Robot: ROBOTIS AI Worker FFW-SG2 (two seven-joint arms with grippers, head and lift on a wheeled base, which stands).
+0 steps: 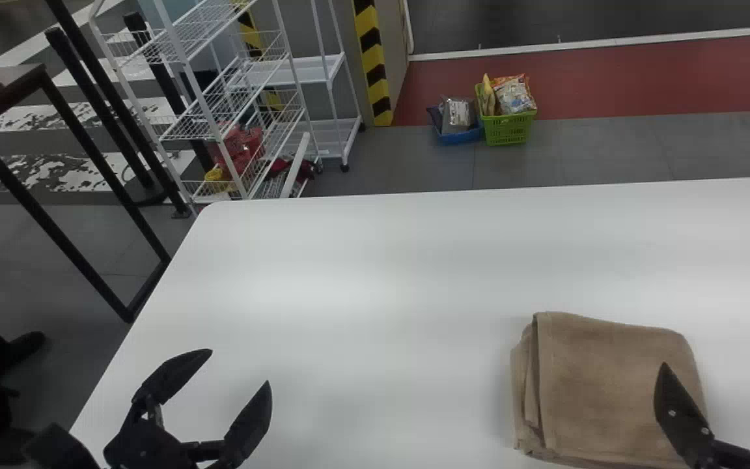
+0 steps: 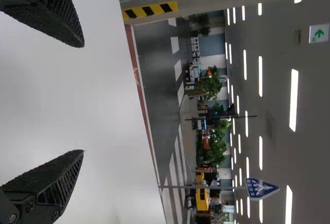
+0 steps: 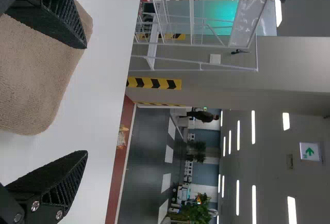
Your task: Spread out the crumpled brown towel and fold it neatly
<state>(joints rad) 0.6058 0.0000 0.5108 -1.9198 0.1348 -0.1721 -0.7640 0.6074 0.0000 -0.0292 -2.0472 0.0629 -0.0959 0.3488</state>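
The brown towel [image 1: 609, 384] lies folded into a compact, roughly square stack on the right part of the table, its layered edges showing on the left side. My left gripper [image 1: 238, 368] is open over the table's left part, well apart from the towel; the left wrist view shows the same gripper [image 2: 83, 98] with nothing between its fingers. My right gripper [image 1: 713, 355] stands open at the towel's right side, one finger in front of the cloth. In the right wrist view, that gripper [image 3: 87, 99] has spread fingers, with the towel [image 3: 31, 79] partly behind one of them.
The white table [image 1: 362, 273] extends across the view. Beyond its far edge are a white wire rack [image 1: 219, 98], a green basket [image 1: 507, 129] with packages and a blue basket [image 1: 461, 135] on the floor. A dark-framed table [image 1: 17, 98] stands at the left.
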